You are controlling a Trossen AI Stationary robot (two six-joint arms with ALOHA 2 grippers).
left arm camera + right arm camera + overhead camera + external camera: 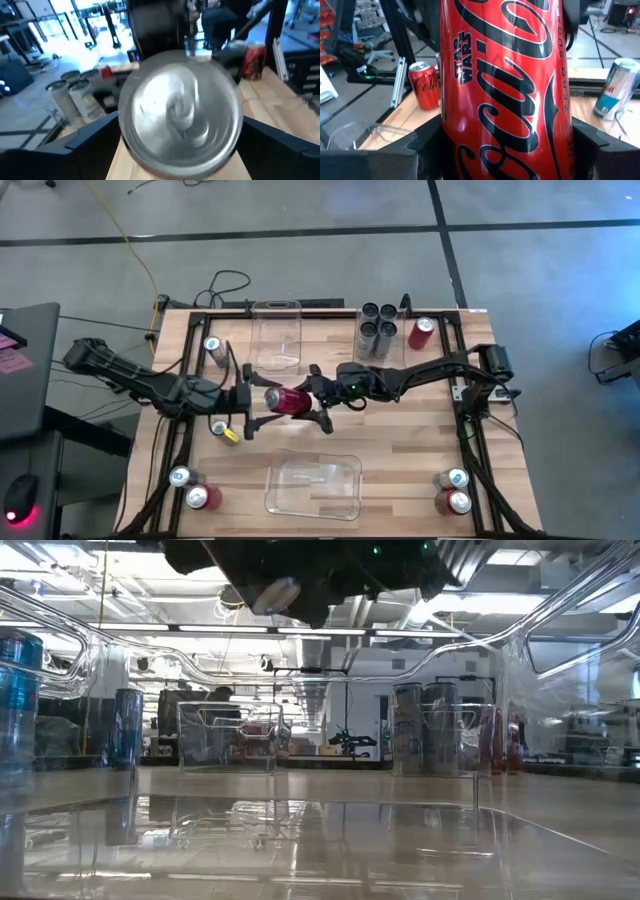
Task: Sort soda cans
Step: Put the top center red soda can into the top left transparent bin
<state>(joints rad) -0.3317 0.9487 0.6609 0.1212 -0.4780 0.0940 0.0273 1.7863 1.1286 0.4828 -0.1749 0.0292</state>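
Above mid-table we see a red Coca-Cola Zero can [289,401] lying sideways, silver end leftward. Our left gripper [262,401] and right gripper [312,402] meet there from opposite sides, only the right one pinching it.

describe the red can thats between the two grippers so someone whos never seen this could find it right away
Start at the middle of the wooden table, between the two clear bins, where both dark arms meet. There a red can lies on its side in the air, with the left gripper at its silver end and the right gripper around its body. Every other can stands upright on the table.
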